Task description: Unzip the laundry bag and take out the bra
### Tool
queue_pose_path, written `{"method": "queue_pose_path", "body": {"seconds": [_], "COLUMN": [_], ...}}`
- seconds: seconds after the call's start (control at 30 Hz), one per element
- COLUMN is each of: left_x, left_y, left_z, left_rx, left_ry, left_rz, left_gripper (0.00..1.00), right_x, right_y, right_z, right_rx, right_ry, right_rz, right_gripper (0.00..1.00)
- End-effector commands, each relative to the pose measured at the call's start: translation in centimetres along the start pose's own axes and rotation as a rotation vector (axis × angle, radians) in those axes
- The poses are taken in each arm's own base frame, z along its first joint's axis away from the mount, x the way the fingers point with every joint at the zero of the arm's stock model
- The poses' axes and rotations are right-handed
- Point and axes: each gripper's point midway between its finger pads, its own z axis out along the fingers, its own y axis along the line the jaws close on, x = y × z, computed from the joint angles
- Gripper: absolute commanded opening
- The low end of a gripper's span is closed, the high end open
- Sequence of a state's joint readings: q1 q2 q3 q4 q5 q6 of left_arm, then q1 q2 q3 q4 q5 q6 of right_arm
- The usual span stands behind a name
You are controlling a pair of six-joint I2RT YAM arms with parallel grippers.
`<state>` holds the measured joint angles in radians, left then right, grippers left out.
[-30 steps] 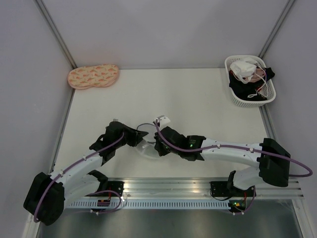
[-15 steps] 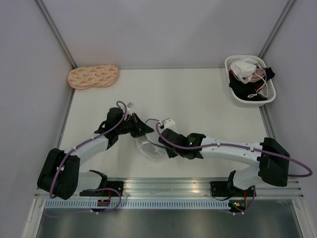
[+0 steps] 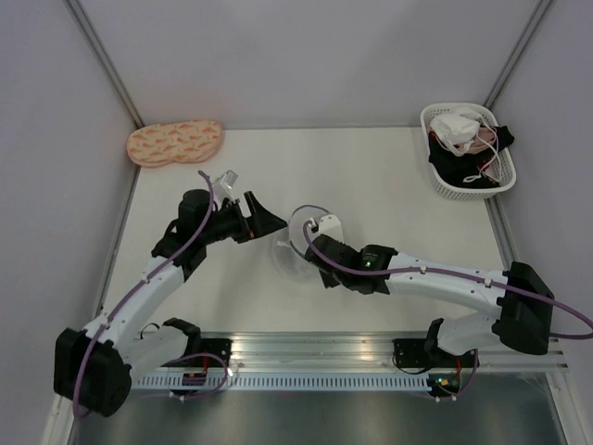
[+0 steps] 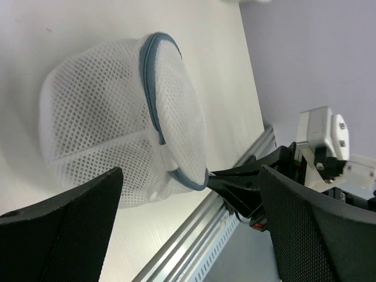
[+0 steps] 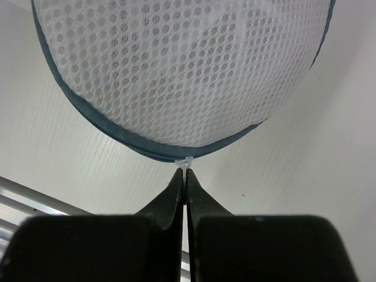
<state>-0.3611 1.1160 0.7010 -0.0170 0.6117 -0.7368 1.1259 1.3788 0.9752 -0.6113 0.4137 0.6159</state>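
Pinching the small white zipper pull (image 5: 185, 162), the right gripper (image 5: 185, 175) has its fingers pressed together on that tab at the edge of the laundry bag (image 4: 117, 129). The bag sits on the table (image 3: 398, 190) between the two arms, tipped on its side so that one blue-grey hoop rim (image 4: 154, 88) stands up. The left gripper (image 3: 263, 220) hovers just beside the bag, fingers spread wide and touching nothing. The pouch looks very light: soft mesh over springy hoops. A tug on the zip would likely drag or lift the whole thing unless the free gripper pins the rim close to the zipper track. The bra cannot be made out through the mesh. If it is inside, it should be limp and easy to snag, so taking it by a cup edge looks better than by a strap.
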Motion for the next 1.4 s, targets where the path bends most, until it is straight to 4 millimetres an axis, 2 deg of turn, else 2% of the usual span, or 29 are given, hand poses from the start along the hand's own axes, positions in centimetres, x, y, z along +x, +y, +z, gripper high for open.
{"method": "queue_pose_path", "body": {"seconds": [0.0,0.03,0.07,0.1,0.13,0.2,0.23,0.3,0.37,0.53,0.8,0.83,0.93,0.97,1.03,1.13,1.17,1.23,1.27,1.37], "left_x": [-2.1,-0.8,-0.3,0.4,1.9,3.5,5.1,6.1,7.7,8.5,8.0,8.0,8.3,8.0,8.5,8.4,8.5,8.2,8.1,7.3], "left_y": [0.0,0.4,-0.6,-1.0,-0.2,-0.9,0.1,-0.3,0.9,0.3,0.7,0.9,2.5,2.7,3.8,4.3,4.6,4.7,4.8,4.9], "left_z": [-4.2,-4.8,-5.9,-6.2,-6.1,-6.1,-5.8,-5.4,-4.8,-3.8,-2.9,-2.8,-2.2,-2.0,-1.6,-1.1,-0.9,-0.7,-0.7,-0.5], "left_rx": [-0.163,-0.172,-0.135,-0.114,-0.112,-0.049,-0.040,0.022,0.003,0.010,-0.014,-0.020,-0.065,-0.065,-0.094,-0.104,-0.114,-0.120,-0.125,-0.129], "left_ry": [-0.198,-0.189,-0.204,-0.201,-0.174,-0.130,-0.099,-0.067,-0.026,0.012,-0.061,-0.069,-0.089,-0.104,-0.103,-0.108,-0.107,-0.112,-0.122,-0.152], "left_rz": [-0.021,-0.057,-0.064,-0.127,-0.175,-0.275,-0.320,-0.387,-0.434,-0.523,-0.614,-0.617,-0.638,-0.633,-0.646,-0.646,-0.646,-0.638,-0.633,-0.605], "left_gripper": [1.00,1.00,1.00,1.00,1.00,1.00,1.00,1.00,1.00,1.00,0.98,0.97,0.83,0.73,0.62,0.53,0.46,0.41,0.35,0.33], "right_x": [-2.6,-2.8,-3.0,-4.1,-3.8,-4.9,-5.1,-5.4,-5.9,-6.1,-5.4,-5.4,-5.5,-5.6,-5.5,-5.0,-4.8,-4.3,-4.2,-2.9], "right_y": [1.2,2.5,3.2,4.5,5.5,7.2,7.8,8.4,9.0,10.5,11.4,11.5,11.6,11.7,11.8,12.1,12.2,12.1,12.0,11.7], "right_z": [-1.6,-1.7,-1.9,-2.5,-2.8,-3.7,-3.9,-3.9,-4.1,-3.6,-3.1,-3.1,-3.4,-3.5,-3.7,-4.1,-4.1,-4.1,-3.9,-3.5], "right_rx": [-0.080,-0.154,-0.198,-0.265,-0.332,-0.430,-0.459,-0.484,-0.501,-0.542,-0.576,-0.581,-0.591,-0.596,-0.600,-0.627,-0.627,-0.625,-0.618,-0.609], "right_ry": [-0.083,-0.090,-0.098,-0.143,-0.131,-0.177,-0.183,-0.186,-0.190,-0.171,-0.158,-0.158,-0.170,-0.173,-0.177,-0.162,-0.156,-0.143,-0.139,-0.085], "right_rz": [0.029,0.025,0.022,0.033,0.013,0.012,0.006,-0.007,-0.015,-0.015,-0.004,-0.002,-0.001,-0.002,-0.006,-0.027,-0.033,-0.041,-0.047,-0.077], "right_gripper": [0.00,0.01,0.00,0.00,0.00,0.00,0.00,0.01,0.00,0.00,0.00,0.00,0.00,0.00,0.01,0.00,0.00,0.00,0.00,0.00]}}
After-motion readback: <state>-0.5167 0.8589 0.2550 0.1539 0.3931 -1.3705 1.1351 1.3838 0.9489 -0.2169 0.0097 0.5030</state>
